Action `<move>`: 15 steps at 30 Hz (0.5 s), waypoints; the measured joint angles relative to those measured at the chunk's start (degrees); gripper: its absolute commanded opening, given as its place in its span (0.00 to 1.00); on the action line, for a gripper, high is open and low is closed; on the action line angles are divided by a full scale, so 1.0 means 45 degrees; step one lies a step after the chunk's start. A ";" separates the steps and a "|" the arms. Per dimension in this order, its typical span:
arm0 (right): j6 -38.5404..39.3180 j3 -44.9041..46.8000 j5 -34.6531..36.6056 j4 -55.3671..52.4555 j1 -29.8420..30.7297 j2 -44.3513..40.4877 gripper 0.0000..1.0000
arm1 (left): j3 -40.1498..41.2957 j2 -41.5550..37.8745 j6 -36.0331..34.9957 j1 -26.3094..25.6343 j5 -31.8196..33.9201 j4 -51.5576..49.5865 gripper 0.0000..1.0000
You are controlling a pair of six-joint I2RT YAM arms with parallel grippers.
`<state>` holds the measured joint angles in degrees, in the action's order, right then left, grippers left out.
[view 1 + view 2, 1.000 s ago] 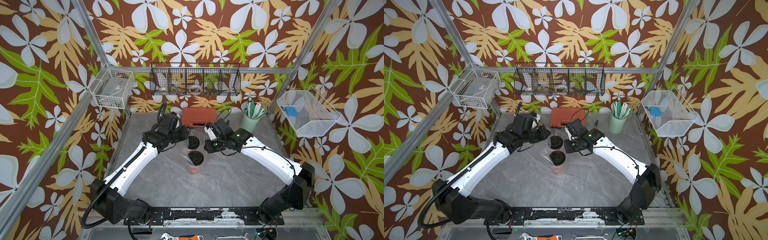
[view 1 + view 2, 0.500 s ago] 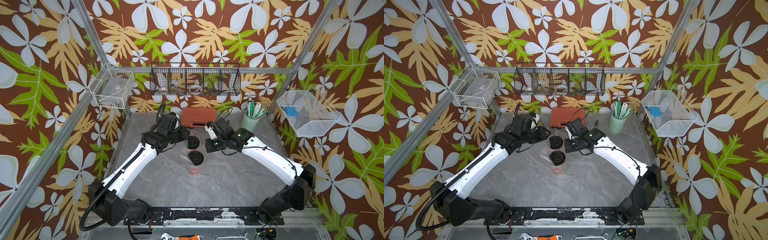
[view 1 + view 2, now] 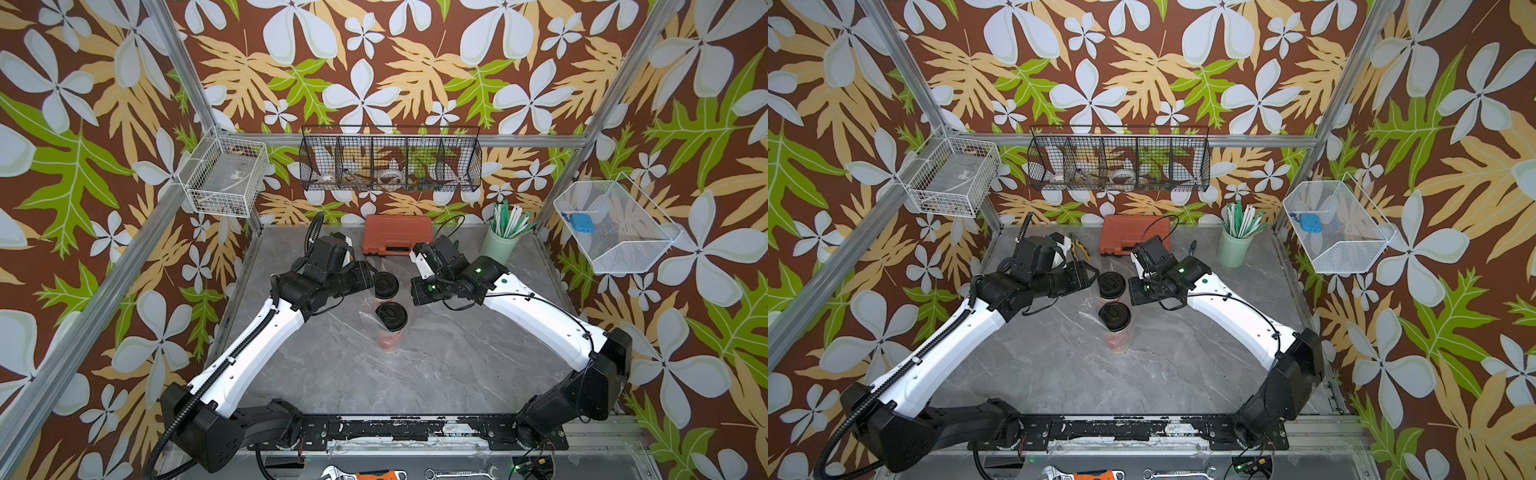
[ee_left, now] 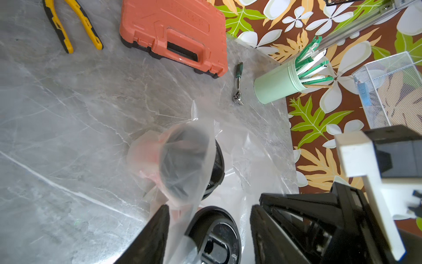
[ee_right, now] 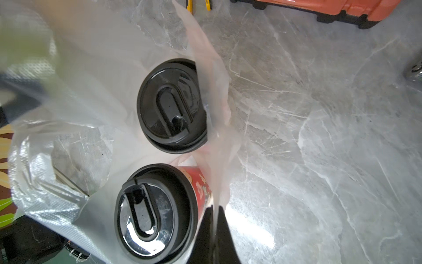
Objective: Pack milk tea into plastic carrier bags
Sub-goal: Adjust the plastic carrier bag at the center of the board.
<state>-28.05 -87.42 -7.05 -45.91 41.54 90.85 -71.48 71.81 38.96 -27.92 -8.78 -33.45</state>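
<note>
Two milk tea cups, red with black domed lids, stand close together mid-table in both top views: the far cup (image 3: 386,286) (image 3: 1111,284) and the near cup (image 3: 391,318) (image 3: 1114,316). Clear plastic carrier bag film (image 5: 91,80) lies loose around them and veils one cup (image 4: 182,160). My left gripper (image 4: 209,219) is open, its jaws on either side of a black lid (image 4: 214,237), with film against one finger (image 4: 157,228). My right gripper (image 5: 214,219) is shut on a bag's edge beside a cup's red wall (image 5: 201,185).
An orange tool case (image 3: 397,235) lies at the back. The mint-green cup of straws (image 3: 498,245) stands at the back right. Yellow pliers (image 4: 73,27) and a small ratchet (image 4: 238,84) lie near the case. Wire baskets hang on the walls. Wrenches (image 3: 361,473) lie below the front rail.
My left gripper's jaws have opened from shut. The right gripper has closed fully on the film. The left arm has moved back a little, to the left and toward the front; the right arm and both cups stay about where they were.
</note>
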 measured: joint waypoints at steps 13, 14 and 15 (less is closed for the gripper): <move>-0.0010 0.0044 -0.0005 0.0000 0.0000 -0.0039 0.07 | 0.1316 -0.1316 0.0384 0.0097 -0.0019 -0.0471 0.66; -0.0005 0.0044 0.0000 0.0000 0.0000 -0.0044 0.11 | 0.1423 -0.1345 0.0432 0.0097 -0.0160 -0.0471 0.65; -0.0005 0.0044 -0.0005 0.0000 0.0000 -0.0044 0.16 | 0.1569 -0.1404 0.0529 0.0097 -0.0223 -0.0461 0.62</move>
<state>-28.08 -87.22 -7.07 -45.91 41.54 90.65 -64.42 65.49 41.34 -27.49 -9.78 -35.53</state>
